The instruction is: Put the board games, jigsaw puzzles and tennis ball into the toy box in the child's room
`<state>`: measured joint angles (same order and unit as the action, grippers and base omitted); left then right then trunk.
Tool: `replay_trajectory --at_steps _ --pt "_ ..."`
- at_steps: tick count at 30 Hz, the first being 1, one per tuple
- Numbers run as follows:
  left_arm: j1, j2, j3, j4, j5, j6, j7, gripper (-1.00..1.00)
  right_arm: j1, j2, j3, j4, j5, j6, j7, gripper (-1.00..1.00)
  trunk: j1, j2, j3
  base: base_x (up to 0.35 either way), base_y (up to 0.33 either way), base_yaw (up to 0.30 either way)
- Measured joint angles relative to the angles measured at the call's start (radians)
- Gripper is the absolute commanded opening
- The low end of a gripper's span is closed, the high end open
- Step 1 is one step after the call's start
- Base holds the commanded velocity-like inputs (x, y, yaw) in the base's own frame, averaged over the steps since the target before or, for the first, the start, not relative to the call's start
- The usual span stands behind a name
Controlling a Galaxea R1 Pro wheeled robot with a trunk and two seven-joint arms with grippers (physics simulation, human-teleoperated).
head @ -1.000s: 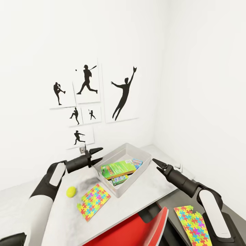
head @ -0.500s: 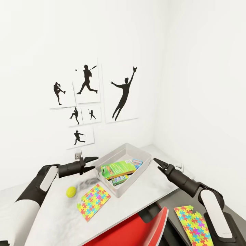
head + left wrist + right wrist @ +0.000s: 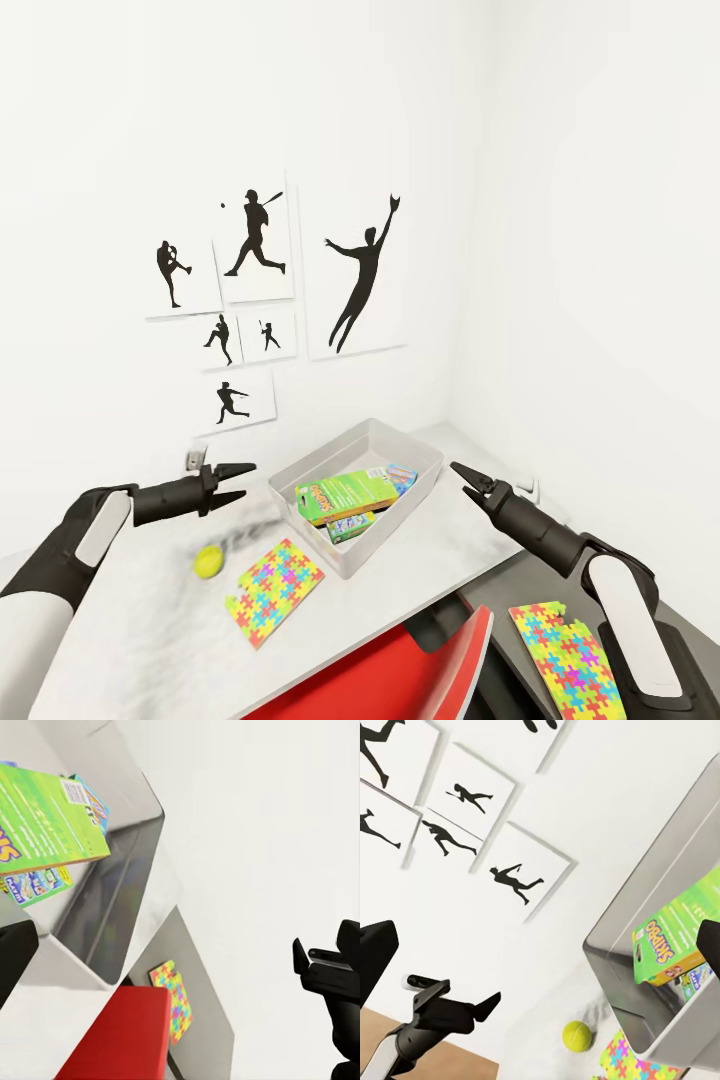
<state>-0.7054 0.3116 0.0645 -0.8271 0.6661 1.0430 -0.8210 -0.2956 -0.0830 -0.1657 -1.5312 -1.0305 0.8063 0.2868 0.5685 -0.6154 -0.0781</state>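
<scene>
Legible text on game boxes

Bright, even, diffuse light; white walls nearly blown out, the corner between them barely traceable. Renders are soft in places, without motion blur. Soft grey shadows lie on the desk beneath the left arm and beside the tennis ball. The head view bows straight lines toward its edges. Dark out-of-focus fingers intrude at the wrist-view borders.
</scene>
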Motion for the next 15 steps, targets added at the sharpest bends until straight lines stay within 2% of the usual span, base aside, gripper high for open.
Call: replay_trajectory --at_steps 4,9,15 --pt "0.001 0.008 0.0 0.0 -0.001 -0.001 -0.04 1.0 0.0 0.001 0.0 0.001 0.0 0.0 -0.001 1.0 0.0 0.0 0.0 -0.004 0.028 0.0" --pt "0.002 0.02 0.0 0.0 -0.005 -0.001 -0.096 1.0 0.0 0.001 0.0 0.002 0.0 0.0 -0.001 1.0 0.0 0.0 0.0 -0.032 0.158 0.0" --pt "0.002 0.025 0.0 0.0 -0.005 -0.005 -0.112 1.0 0.0 0.003 0.0 0.002 0.0 0.0 -0.001 1.0 0.0 0.0 0.002 -0.011 0.07 -0.063"
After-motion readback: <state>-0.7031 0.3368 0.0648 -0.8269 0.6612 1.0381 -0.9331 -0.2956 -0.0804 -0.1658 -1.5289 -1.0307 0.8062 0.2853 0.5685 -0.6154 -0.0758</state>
